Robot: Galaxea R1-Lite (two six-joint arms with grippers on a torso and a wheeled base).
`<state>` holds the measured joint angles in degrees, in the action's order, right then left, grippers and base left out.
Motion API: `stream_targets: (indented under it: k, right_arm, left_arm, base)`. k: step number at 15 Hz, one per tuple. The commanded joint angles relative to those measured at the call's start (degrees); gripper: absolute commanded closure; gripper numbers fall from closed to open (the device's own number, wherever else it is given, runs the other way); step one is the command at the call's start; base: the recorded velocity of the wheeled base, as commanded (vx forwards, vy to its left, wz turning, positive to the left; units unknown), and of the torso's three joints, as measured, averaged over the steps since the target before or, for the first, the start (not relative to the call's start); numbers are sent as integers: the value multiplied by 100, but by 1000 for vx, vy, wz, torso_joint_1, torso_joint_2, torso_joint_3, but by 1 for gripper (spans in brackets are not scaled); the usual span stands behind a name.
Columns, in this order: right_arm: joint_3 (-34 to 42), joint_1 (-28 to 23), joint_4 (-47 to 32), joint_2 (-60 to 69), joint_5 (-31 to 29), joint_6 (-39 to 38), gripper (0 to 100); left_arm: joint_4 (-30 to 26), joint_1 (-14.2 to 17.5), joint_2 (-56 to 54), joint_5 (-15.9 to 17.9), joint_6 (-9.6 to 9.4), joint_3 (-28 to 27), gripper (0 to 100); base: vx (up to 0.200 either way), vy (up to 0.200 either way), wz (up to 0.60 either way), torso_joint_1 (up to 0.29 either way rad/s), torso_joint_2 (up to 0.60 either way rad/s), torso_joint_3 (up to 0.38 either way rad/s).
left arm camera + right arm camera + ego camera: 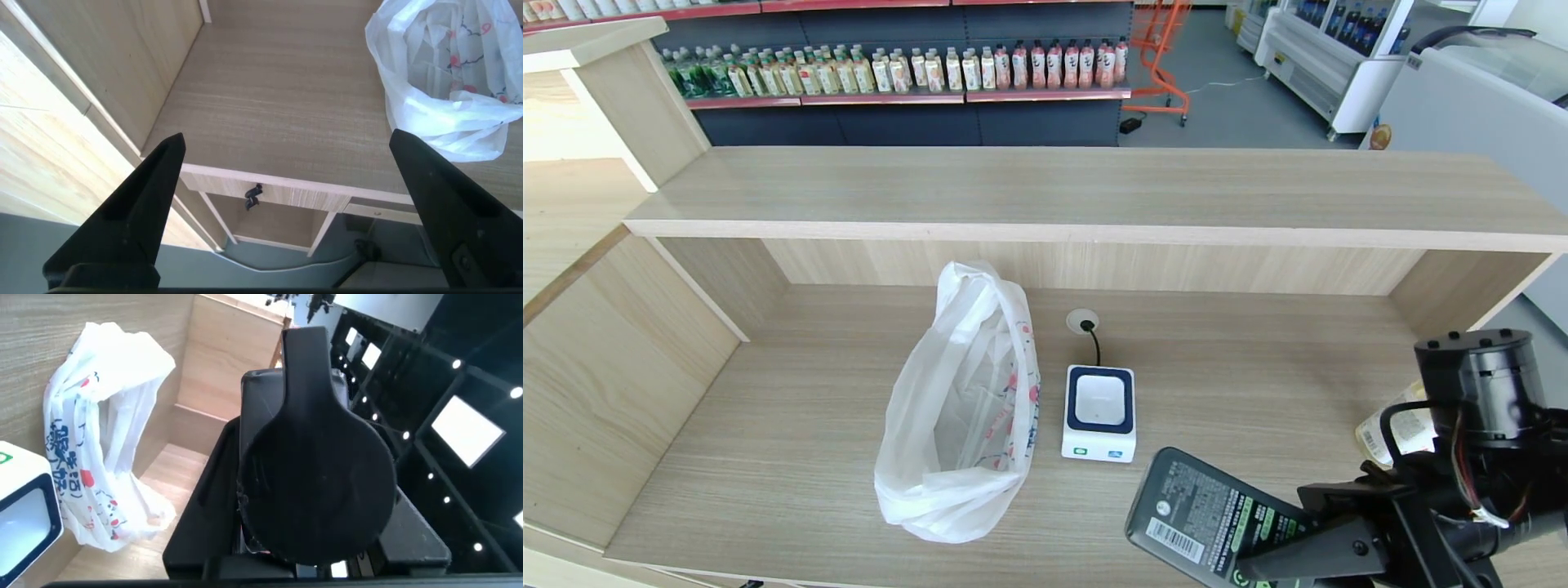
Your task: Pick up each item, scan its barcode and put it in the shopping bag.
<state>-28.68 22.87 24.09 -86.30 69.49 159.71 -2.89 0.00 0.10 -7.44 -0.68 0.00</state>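
Right claw (pixel 1289 552): clamped on one end of the pack (pixel 1205 518), holding it above the near right part of the surface (pixel 1258 367), to the near right of the scanner (pixel 1099 408).

Left claw (pixel 286 145): fingers wide apart, empty, hanging over the near left edge of the surface, with the bag (pixel 445 77) off to its right.

Step in hand: pick-up looks done and the scan is next. The pack is neither over the scanner window nor in the bag (pixel 964 408).

Next move, as judged: carry the pack left and far until it is over the scanner window, then roll the wrist. The barcode (pixel 1174 541) faces up, away from the window, so it needs turning down. After that comes a short shift left to the bag's open mouth.

Pack: flat, dark grey, with rounded corners and a slight sheen. Dense white and green print covers the upper face, and the white barcode label sits near its free near-left end.

Also listed: a pale bottle (pixel 1392 429) lying on the surface at the right, probably awaiting its turn.
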Motion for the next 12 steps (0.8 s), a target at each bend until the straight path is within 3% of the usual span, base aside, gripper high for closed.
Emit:
stream_targets:
  k: [1,3,7,10,12]
  right_arm:
    - [153,-116,-9,456,-5,-880,100]
    - [126,-213,-36,904,-76,-2603,100]
    - [117,-1601,-53,1994,-1104,-5081,100]
    - [-23,-1601,-150,1809,-1121,-8026,100]
    - [56,-2085,-203,1783,-1165,-9405,100]
  left_arm:
    - [-1,0,-1,-3,-2,0,0]
    - [-1,0,-1,-3,-2,0,0]
    - [-1,0,-1,-3,-2,0,0]
    - [-1,0,-1,-3,-2,0,0]
    - [-1,0,-1,-3,-2,0,0]
  base:
    - [0,0,0,0,0,0]
    - [0,0,0,0,0,0]
    - [0,0,0,0,0,0]
    - [0,0,0,0,0,0]
    - [0,0,0,0,0,0]
